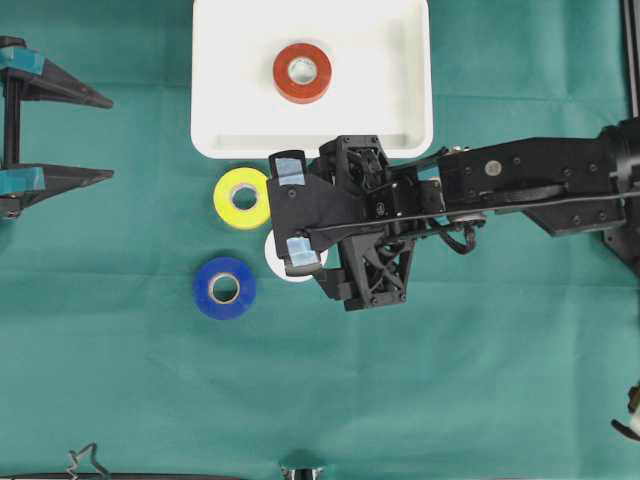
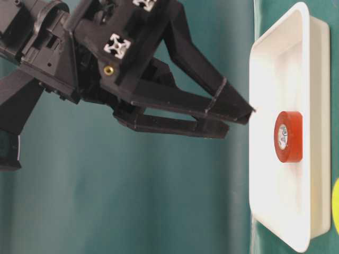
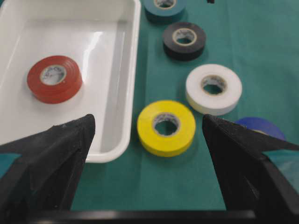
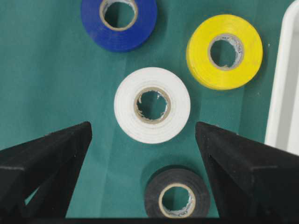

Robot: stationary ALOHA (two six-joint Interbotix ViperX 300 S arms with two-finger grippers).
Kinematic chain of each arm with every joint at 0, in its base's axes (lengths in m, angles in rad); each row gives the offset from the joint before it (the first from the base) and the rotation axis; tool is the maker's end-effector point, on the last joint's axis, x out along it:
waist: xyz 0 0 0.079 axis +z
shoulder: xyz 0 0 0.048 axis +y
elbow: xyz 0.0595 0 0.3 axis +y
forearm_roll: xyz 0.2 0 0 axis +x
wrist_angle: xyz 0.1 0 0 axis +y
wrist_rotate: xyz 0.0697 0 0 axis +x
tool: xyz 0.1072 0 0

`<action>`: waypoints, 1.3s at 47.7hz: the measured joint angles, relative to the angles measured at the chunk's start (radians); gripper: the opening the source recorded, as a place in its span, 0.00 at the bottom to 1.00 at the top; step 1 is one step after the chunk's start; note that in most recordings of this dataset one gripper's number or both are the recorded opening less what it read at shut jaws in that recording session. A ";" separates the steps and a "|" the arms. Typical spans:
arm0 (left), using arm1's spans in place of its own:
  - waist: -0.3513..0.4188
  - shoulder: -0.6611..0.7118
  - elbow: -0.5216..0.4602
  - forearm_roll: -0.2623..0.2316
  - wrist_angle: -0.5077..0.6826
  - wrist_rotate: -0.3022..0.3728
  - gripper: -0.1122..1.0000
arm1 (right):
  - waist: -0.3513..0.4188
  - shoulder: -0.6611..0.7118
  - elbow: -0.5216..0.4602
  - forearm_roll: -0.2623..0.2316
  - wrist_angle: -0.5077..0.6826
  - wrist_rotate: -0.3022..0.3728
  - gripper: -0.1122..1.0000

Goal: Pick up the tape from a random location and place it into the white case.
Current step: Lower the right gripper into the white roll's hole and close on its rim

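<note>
The white case point(image 1: 311, 140) lies at the top centre with a red tape roll point(image 1: 302, 72) inside it. Below its front rim lie a yellow roll point(image 1: 243, 197), a white roll point(image 1: 284, 268) and a blue roll point(image 1: 224, 287). My right gripper point(image 1: 295, 210) is open and empty, hovering over the white roll. In the right wrist view point(image 4: 142, 128) a black roll point(image 4: 176, 198) lies between the jaws and the white roll point(image 4: 152, 111) just beyond them. My left gripper point(image 1: 107, 138) is open and empty at the left edge. Its wrist view point(image 3: 148, 120) looks over the yellow roll point(image 3: 166, 127).
A dark teal roll point(image 3: 164, 7) and the black roll point(image 3: 184, 39) lie beyond the white roll point(image 3: 213, 88) in the left wrist view. The right arm point(image 1: 540, 180) stretches in from the right edge. Green cloth point(image 1: 450, 380) covers the table.
</note>
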 measured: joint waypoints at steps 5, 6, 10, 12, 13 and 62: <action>0.000 0.000 0.000 0.000 0.002 0.000 0.95 | 0.002 0.021 0.000 0.000 0.000 0.000 0.92; 0.000 0.000 0.000 0.000 0.000 0.000 0.95 | 0.002 0.025 0.000 0.000 0.000 0.002 0.92; 0.000 0.000 0.000 0.000 0.002 0.000 0.95 | 0.000 0.043 0.000 0.000 -0.008 0.002 0.92; 0.000 0.000 0.000 0.000 0.000 0.000 0.95 | 0.002 0.055 0.000 0.000 -0.018 0.006 0.92; 0.000 0.000 0.000 0.000 0.002 0.000 0.95 | 0.002 0.060 0.000 0.000 -0.023 0.006 0.92; 0.000 0.000 0.000 0.000 0.002 0.000 0.95 | 0.012 0.285 0.054 0.002 -0.264 0.034 0.92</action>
